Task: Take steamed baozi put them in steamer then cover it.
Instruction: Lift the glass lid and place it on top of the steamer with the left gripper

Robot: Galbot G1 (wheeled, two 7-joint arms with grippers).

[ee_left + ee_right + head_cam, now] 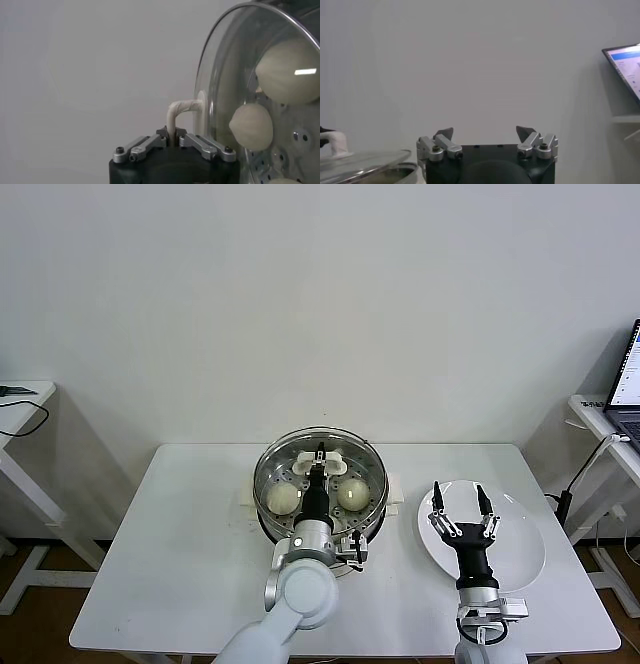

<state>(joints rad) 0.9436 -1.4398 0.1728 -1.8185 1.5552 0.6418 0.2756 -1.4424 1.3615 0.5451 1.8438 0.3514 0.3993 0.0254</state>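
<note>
The steamer (pixel 268 524) stands mid-table on its cream-white base (pixel 249 501). The glass cover (pixel 362 461) lies over its top; I cannot tell whether it rests on the rim. My left gripper (pixel 320 455) is shut on the cover's cream-white handle (pixel 302 459); in the left wrist view the gripper (pixel 171 136) pinches the handle (pixel 182 107) in front of the cover (pixel 225 75). Two baozi (pixel 283 499) (pixel 353 493) show through the glass; the arm hides any others. The left wrist view shows baozi (pixel 251 126) (pixel 290 70) on the perforated tray. My right gripper (pixel 461 509) (pixel 485 132) is open and empty above the plate.
An empty white plate (pixel 522 552) lies right of the steamer on the white table (pixel 180 564). A laptop (pixel 628 384) (pixel 625 65) sits on a side table at the far right. Another side table with a cable (pixel 25 419) stands at the left.
</note>
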